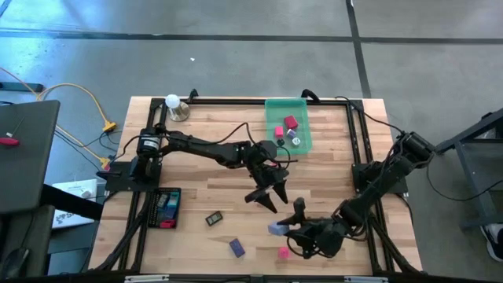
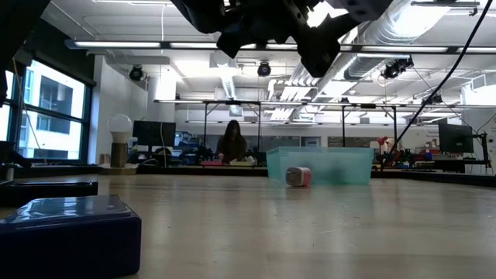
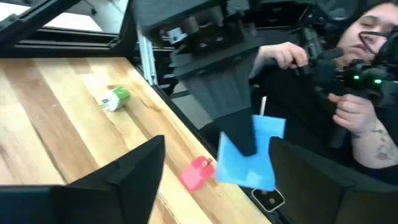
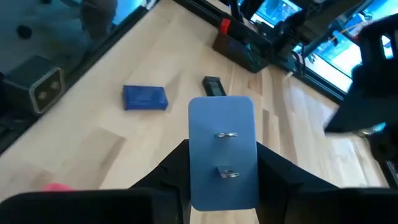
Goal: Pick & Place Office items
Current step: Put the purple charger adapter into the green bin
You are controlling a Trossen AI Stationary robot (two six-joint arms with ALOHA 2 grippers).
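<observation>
Nearest the front edge, the right gripper [image 1: 277, 229] is closed partway on a light blue flat block [image 4: 222, 151], with two metal prongs on its face, clamped between both fingers. The left gripper [image 1: 266, 196] hangs just behind it, fingers spread wide and holding nothing; its wrist view looks straight at the blue piece.

Judgement: this is a handover. To do it well, the right grip should hold firm while the left fingers back away from the block's free end, clear of the prongs.

A pink block [image 1: 282, 251] and a dark blue block [image 1: 236, 248] lie near the front edge, a small black piece [image 1: 213, 218] further in. The black tray [image 1: 164, 207] sits at the left side; the translucent green tray [image 1: 288, 134] at the far edge holds red, pink and white items.

Only the left wrist view shows a green-and-white piece [image 3: 116, 98]; that view and the low view each show a person beyond the table. Only the low view shows a pink-and-white item [image 2: 298, 177] in front of the green tray.
</observation>
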